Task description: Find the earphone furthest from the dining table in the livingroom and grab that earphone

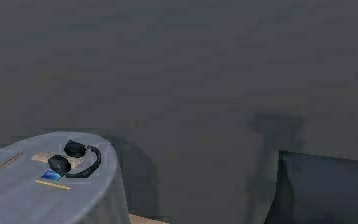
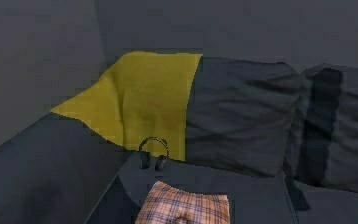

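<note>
Earphone (image 2: 153, 153) lies on sofa (image 2: 237, 110) seat near yellow blanket (image 2: 137, 95) | other earphone (image 1: 75, 158) on round table (image 1: 97, 195), left | claw state: cannot tell | risk: robot may grab the wrong one, both look alike

On the sofa (image 2: 242, 110), a strip of bare seat (image 2: 262, 198) is lying free in front of the back cushions, which are rising like a wall along the sofa's rear. A yellow blanket (image 2: 137, 95) is draping over the sofa's left back cushion, a small black headset (image 2: 153, 152) is sitting at its foot, and a plaid cushion (image 2: 184, 205) is taking up the seat's front. The sofa's arm (image 2: 32, 175) is closing off its left end. In the forward view, a gap is running between a dark block (image 1: 322, 190), perhaps the sofa's end, and a round grey table (image 1: 12, 195), with the wall (image 1: 187, 70) closing it off behind
</note>
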